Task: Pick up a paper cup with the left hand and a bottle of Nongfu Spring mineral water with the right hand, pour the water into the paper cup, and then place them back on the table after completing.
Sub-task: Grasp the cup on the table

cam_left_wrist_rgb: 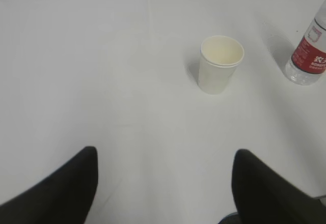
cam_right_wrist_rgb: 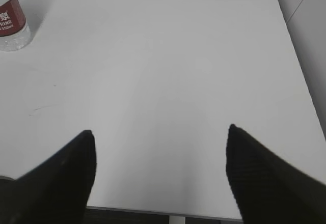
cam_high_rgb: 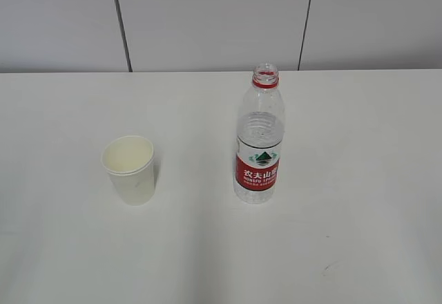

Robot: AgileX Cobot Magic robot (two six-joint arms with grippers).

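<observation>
hands (cam_left_wrist_rgb: 164, 183) spread — matte white table (cam_high_rgb: 359, 179)

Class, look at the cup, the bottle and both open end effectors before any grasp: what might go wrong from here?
1. The bottle is uncapped, so a hard squeeze or tilt by the right end effector may spill water.
2. The paper cup looks light; the left end effector could knock it over or crush it.

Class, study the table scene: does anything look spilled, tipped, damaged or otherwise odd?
Nothing is spilled or tipped. The paper cup and the bottle stand upright and apart on the table. One oddity: the bottle has no cap on, its mouth open.
</observation>
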